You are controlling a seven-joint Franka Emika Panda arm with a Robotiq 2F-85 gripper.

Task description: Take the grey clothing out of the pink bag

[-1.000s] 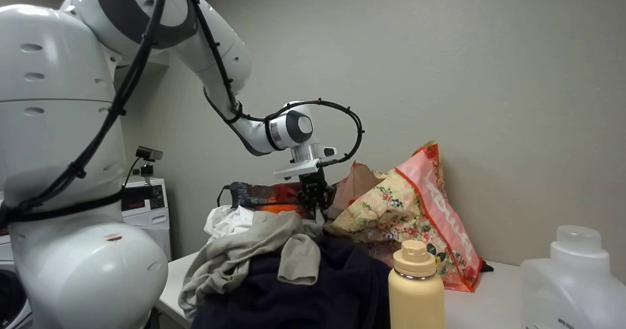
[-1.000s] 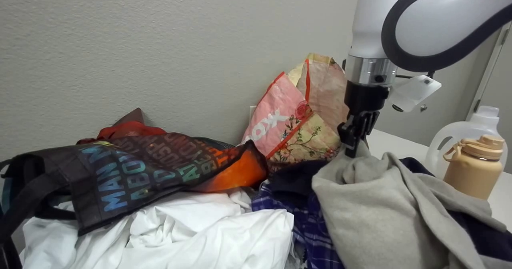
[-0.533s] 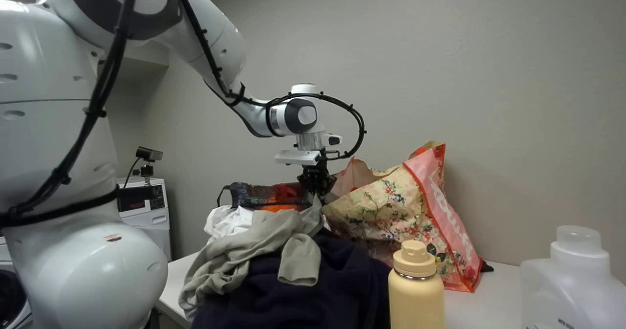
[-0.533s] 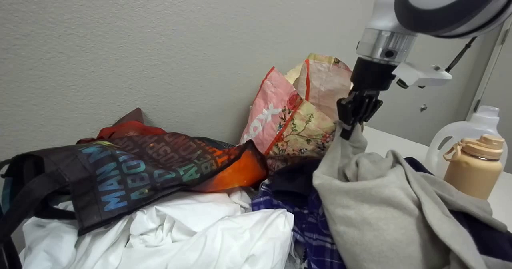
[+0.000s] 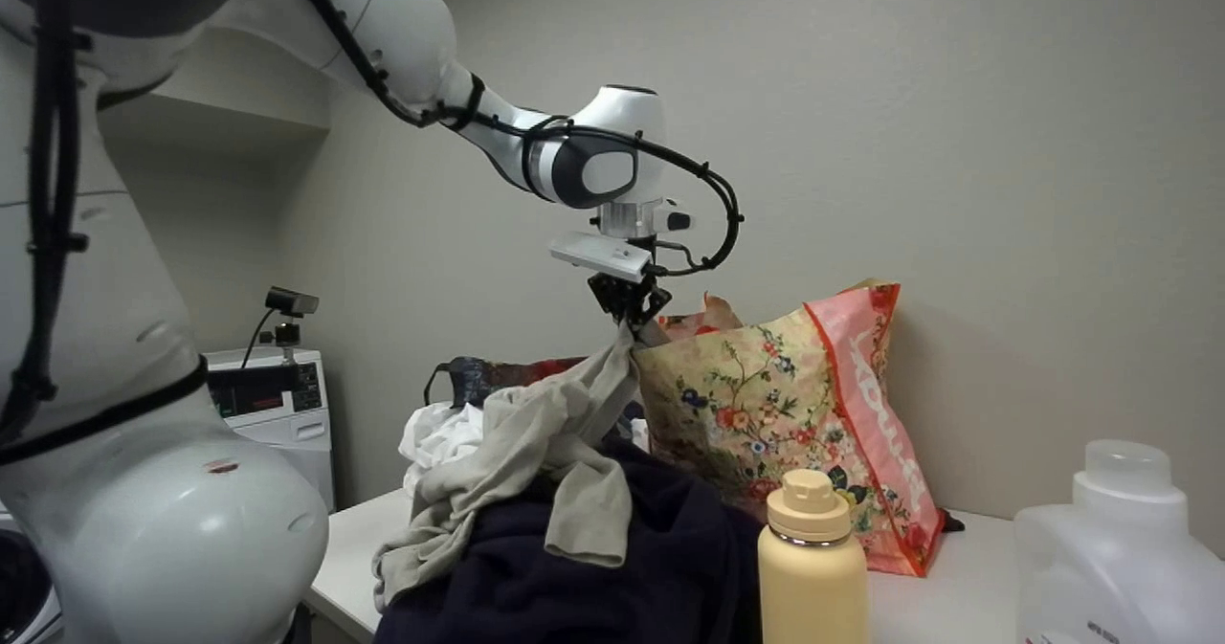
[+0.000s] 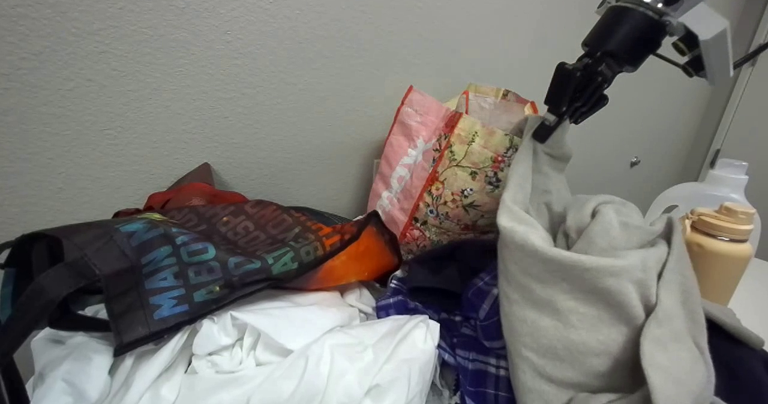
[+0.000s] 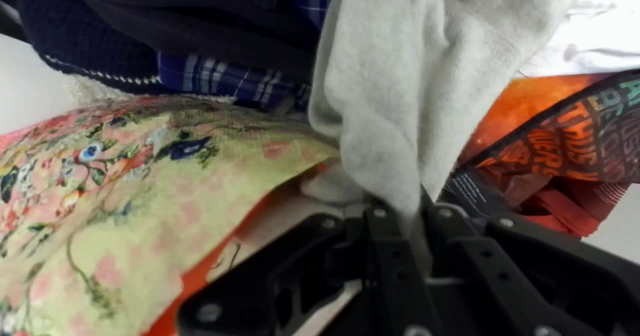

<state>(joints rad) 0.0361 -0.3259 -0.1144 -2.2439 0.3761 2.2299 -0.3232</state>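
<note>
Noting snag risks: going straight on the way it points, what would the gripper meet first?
Probably the grey clothing, gripped in its fingers and hanging below; whether the pink bag follows, depth leaves unclear.

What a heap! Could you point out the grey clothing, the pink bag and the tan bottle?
Grey clothing (image 6: 591, 290), in an exterior view: on its broad draped part.
Pink bag (image 5: 751, 405), in an exterior view: on its cream floral side.
Tan bottle (image 5: 813, 577), in an exterior view: on its main body.

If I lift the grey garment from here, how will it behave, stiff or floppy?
Probably floppy: the grey garment hangs in soft folds from the pincer. It'll likely drag, since one loose end drapes over the navy garment. Its matte, fuzzy-looking surface suggests it shouldn't slip easily.
</note>
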